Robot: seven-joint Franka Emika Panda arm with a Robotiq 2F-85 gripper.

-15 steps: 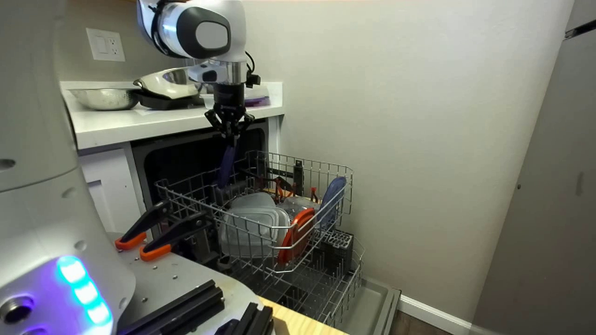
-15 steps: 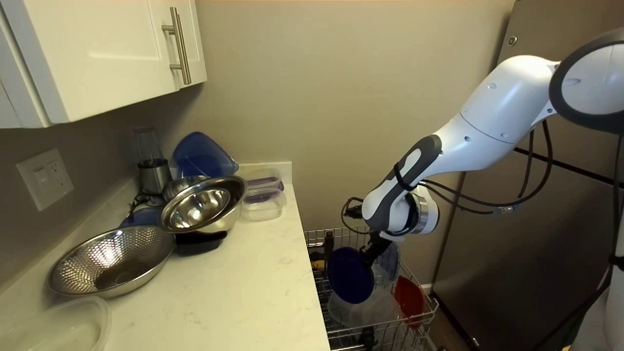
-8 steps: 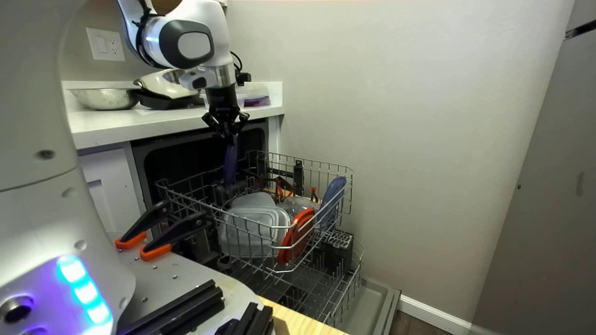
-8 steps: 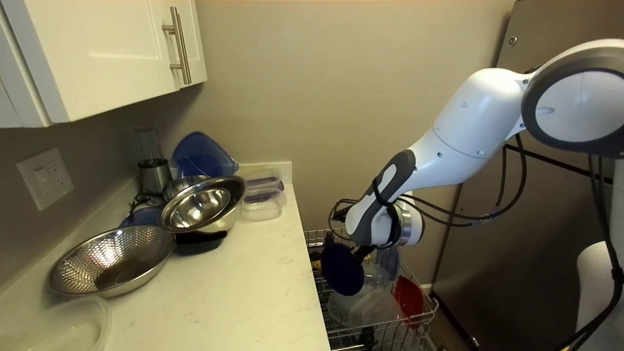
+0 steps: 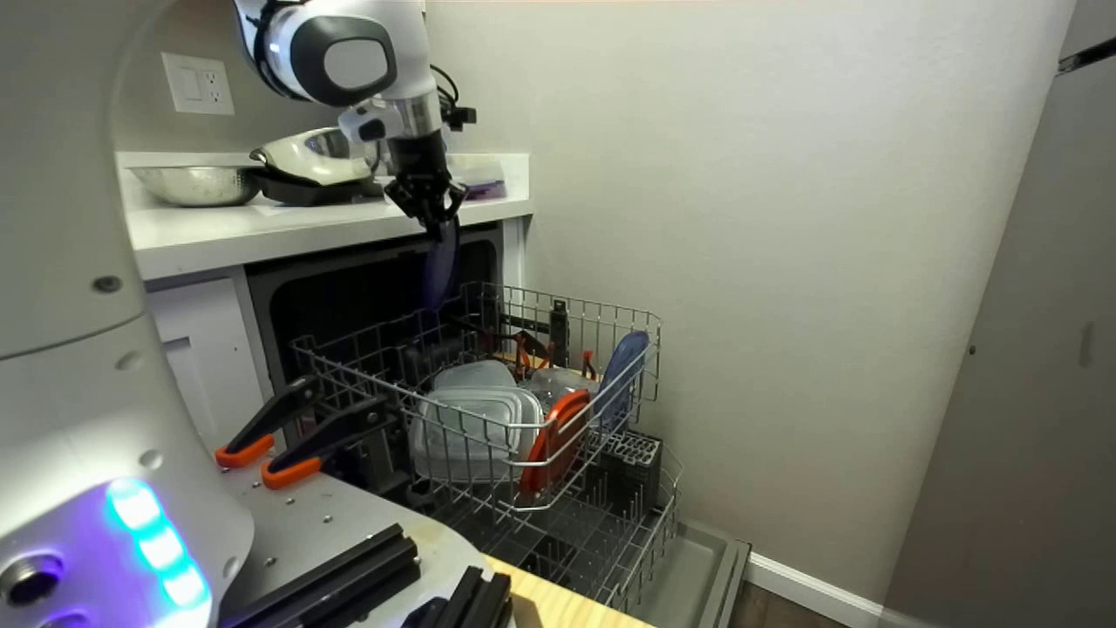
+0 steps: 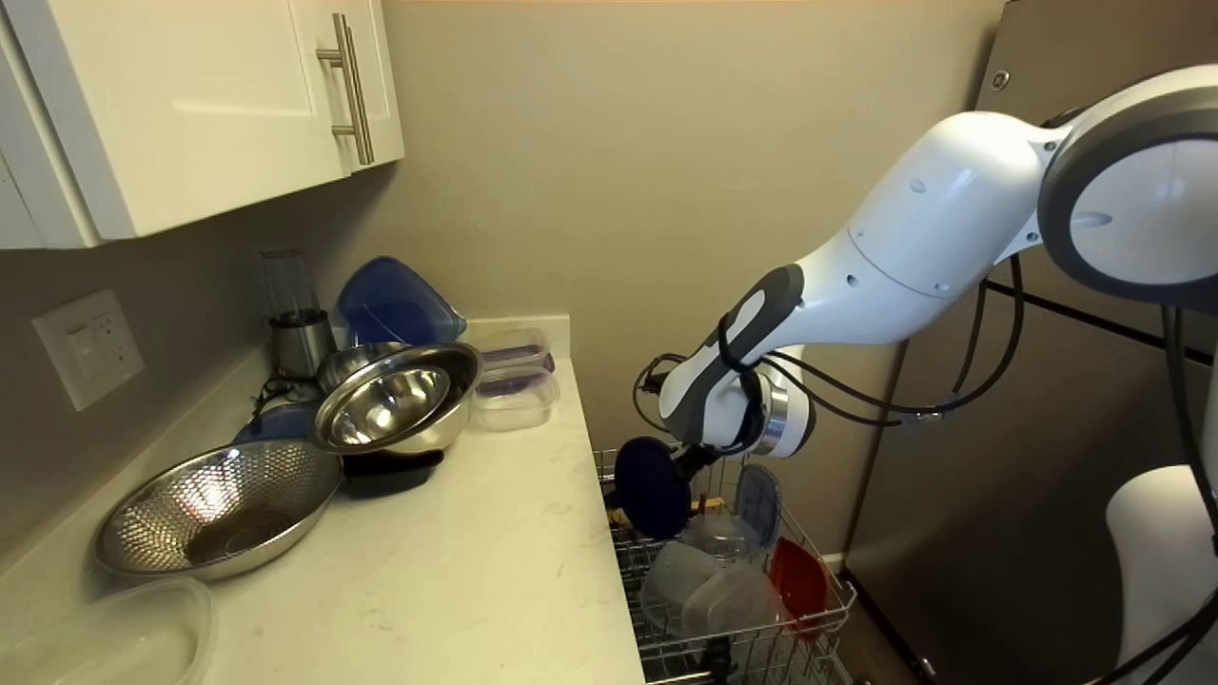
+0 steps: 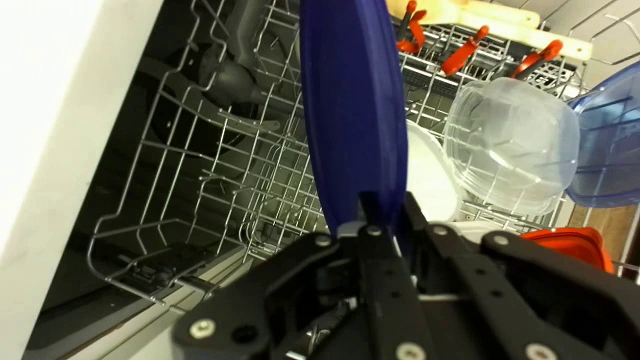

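My gripper (image 5: 436,232) is shut on the edge of a round, dark blue lid (image 5: 442,262), which hangs nearly upright below it. In an exterior view the lid (image 6: 652,487) shows its broad face beside the counter edge. From the wrist the lid (image 7: 352,110) is seen almost edge-on, running out of the top of the picture, its near rim between the two black fingertips (image 7: 370,207). Beneath it lies the dishwasher's pulled-out upper rack (image 5: 558,305); lid and gripper are above the rack's left rear part. The lid hides some of the wires there.
Clear containers (image 7: 510,145), a red-orange lid (image 5: 555,440) and a lighter blue lid (image 5: 623,377) stand in the rack. The white counter (image 6: 476,561) borders it, carrying a colander (image 6: 219,509), steel bowls (image 6: 398,400) and purple-trimmed containers (image 6: 514,395). A wall closes the far side.
The gripper has risen with the dark blue lid and shifted toward the counter edge. Its hold on the lid looks the same, and the rack's contents have stayed put.
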